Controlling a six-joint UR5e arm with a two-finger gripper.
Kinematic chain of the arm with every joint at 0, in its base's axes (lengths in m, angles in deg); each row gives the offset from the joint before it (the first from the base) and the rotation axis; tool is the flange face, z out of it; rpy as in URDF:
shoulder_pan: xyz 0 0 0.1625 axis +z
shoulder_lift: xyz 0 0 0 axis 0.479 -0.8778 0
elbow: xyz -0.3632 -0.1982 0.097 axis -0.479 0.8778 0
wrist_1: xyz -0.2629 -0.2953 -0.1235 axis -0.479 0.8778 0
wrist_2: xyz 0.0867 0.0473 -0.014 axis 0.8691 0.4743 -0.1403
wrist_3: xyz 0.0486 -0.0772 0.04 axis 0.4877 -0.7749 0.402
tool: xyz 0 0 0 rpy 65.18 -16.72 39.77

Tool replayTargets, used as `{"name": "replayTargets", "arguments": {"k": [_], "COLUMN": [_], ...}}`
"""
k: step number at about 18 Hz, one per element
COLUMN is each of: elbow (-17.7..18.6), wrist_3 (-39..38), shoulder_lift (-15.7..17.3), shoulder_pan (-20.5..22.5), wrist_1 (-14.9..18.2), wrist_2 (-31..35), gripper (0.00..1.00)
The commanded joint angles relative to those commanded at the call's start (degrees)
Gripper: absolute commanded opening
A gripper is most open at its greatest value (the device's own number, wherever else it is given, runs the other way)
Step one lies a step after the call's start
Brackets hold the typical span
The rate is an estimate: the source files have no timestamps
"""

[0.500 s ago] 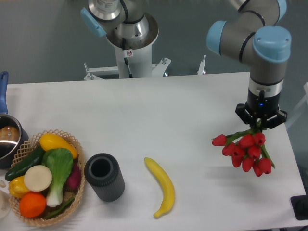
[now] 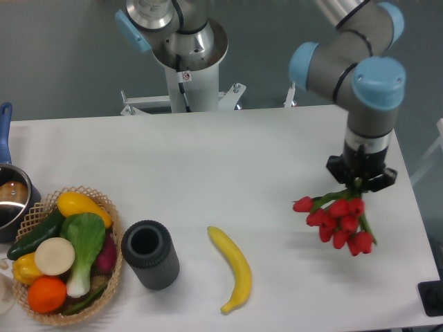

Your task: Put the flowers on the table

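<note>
The gripper (image 2: 359, 181) pinches the green stems of the flowers (image 2: 335, 220), which hang near the right edge of the worktop (image 2: 228, 166). If it releases them here from this height, the bunch may roll off that edge — better closer in.

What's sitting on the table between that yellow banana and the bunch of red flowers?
Nothing: the camera view shows only bare white table between the curved yellow banana and the red tulip bunch.

Grey tube arm (image 2: 331, 62) with light-blue round caps; silver band and small blue light just above the black tool (image 2: 360, 181).
</note>
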Motion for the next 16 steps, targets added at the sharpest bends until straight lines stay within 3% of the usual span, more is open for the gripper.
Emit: {"name": "replayTargets", "arguments": {"k": [2, 4, 7, 9, 10, 12, 16], "elbow": [0.36, 0.36, 0.54, 0.45, 0.54, 0.45, 2.47], "wrist_3": [0.08, -0.09, -0.09, -0.09, -0.09, -0.18, 0.00], "shoulder_lift": [0.00, -0.44, -0.44, -0.44, -0.44, -0.26, -0.35], "shoulder_pan": [-0.09, -0.27, -0.44, -0.44, -0.36, -0.18, 1.22], "wrist_1": [0.09, 0.17, 0.09, 0.00, 0.00, -1.22, -9.30], "wrist_2": [-0.53, -0.79, -0.97, -1.49, -1.67, -1.67, -0.97], "gripper": [0.05, 0.27, 0.37, 0.70, 0.96, 1.00, 1.00]}}
